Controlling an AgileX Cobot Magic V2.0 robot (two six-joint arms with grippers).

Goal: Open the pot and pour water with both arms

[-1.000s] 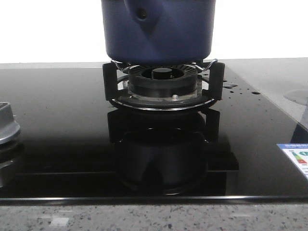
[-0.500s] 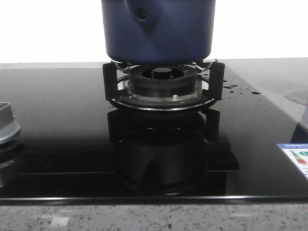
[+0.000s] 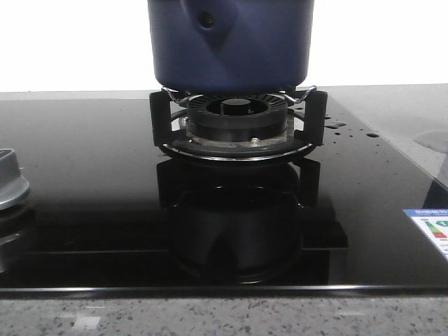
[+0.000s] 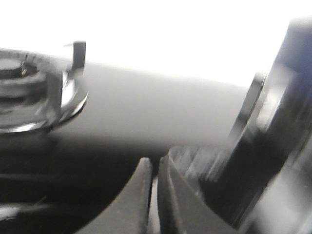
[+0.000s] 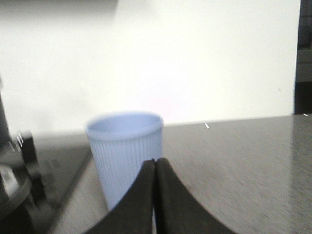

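Nothing shifted over last second: task not begun. You see left hand nearly closed, empty, beside burner; right hand pressed closed, empty, ribbed cup just beyond. Pot sits on burner, 12 o'clock.

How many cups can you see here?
1. A pale blue ribbed cup stands upright on the counter, just beyond the right gripper. Others may sit outside the views.

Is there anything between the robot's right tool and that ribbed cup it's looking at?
Nothing visible. In the right wrist view the right tool, its fingers pressed together, points straight at the pale ribbed cup standing upright on the counter, with only bare counter between them.
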